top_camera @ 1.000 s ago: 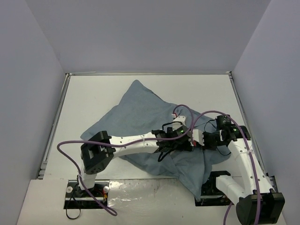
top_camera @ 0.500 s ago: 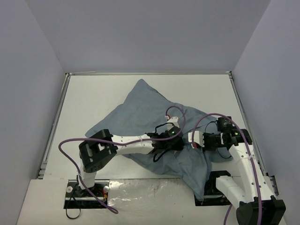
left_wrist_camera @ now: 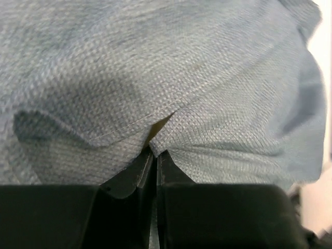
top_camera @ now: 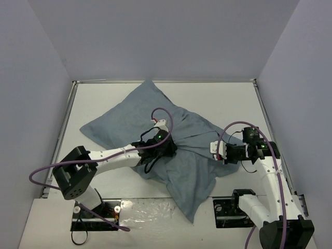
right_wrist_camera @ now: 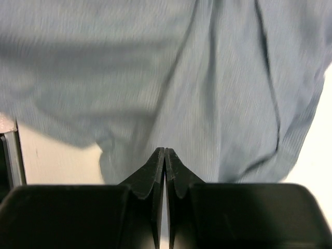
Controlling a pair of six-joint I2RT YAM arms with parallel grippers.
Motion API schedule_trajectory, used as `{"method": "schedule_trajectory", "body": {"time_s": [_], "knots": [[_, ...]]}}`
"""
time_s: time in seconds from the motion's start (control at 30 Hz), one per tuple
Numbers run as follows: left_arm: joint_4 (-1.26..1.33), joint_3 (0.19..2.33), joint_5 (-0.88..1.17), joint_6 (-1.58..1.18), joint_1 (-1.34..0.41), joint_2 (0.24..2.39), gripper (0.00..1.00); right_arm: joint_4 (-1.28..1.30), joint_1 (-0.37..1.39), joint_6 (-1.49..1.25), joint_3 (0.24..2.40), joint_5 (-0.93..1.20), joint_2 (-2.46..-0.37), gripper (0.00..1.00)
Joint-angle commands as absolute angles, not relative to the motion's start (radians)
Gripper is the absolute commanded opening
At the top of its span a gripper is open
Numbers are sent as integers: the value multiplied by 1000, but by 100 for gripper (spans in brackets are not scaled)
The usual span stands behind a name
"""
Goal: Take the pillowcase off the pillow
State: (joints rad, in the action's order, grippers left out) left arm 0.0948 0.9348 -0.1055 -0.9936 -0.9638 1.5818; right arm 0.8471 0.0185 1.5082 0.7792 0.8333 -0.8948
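The blue-grey pillowcase (top_camera: 155,119) lies spread across the middle of the table, bulging at its far left part. The pillow is hidden inside it; only a thin yellow sliver (left_wrist_camera: 160,124) shows in a gap under the hem. My left gripper (top_camera: 162,149) rests on the middle of the cloth, shut on a small fold of the pillowcase (left_wrist_camera: 218,78) at the hem. At the cloth's right edge my right gripper (top_camera: 220,152) is shut on nothing above the pillowcase (right_wrist_camera: 218,78), and creases run from the left gripper's tips. A loose flap (top_camera: 194,202) hangs toward the near edge.
The white table (top_camera: 228,98) is enclosed by grey walls at the back and both sides. A metal rail (top_camera: 61,136) runs along its left edge. Purple cables (top_camera: 165,111) loop above both arms. The arm bases (top_camera: 98,210) stand at the near edge.
My left gripper closed on the cloth and moved left and back, dragging the pillowcase that way. The right gripper stayed shut, holding nothing, while the right edge slid left.
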Motion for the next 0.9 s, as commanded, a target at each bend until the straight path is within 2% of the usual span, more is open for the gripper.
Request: {"method": "schedule_trajectory", "body": {"time_s": [0.0,0.3,0.4,0.43,0.47,0.5,0.57,0.6,0.73,0.87], "knots": [[-43,881,-261,-916,-868,1534,2,910,-24,1508,807,807,-908,0],[41,856,-143,-849,-808,1497,2,897,-37,1505,795,842,-919,0],[113,868,1,-786,-808,1512,4,873,-34,1442,805,909,-939,21],[155,873,58,-766,-808,1525,8,830,-32,1409,813,923,-943,38],[184,874,107,-747,-808,1531,13,807,-28,1373,819,934,-951,45],[213,874,214,-727,-808,1539,24,757,-6,1340,825,936,-963,52],[296,868,316,-715,-811,1557,34,680,46,1159,848,913,-979,64],[319,865,383,-715,-816,1563,42,596,95,997,857,878,-1000,66],[455,836,497,-706,-825,1562,60,495,186,729,932,795,-1100,68],[492,830,535,-699,-827,1554,66,495,238,698,950,758,-1150,73]]}}
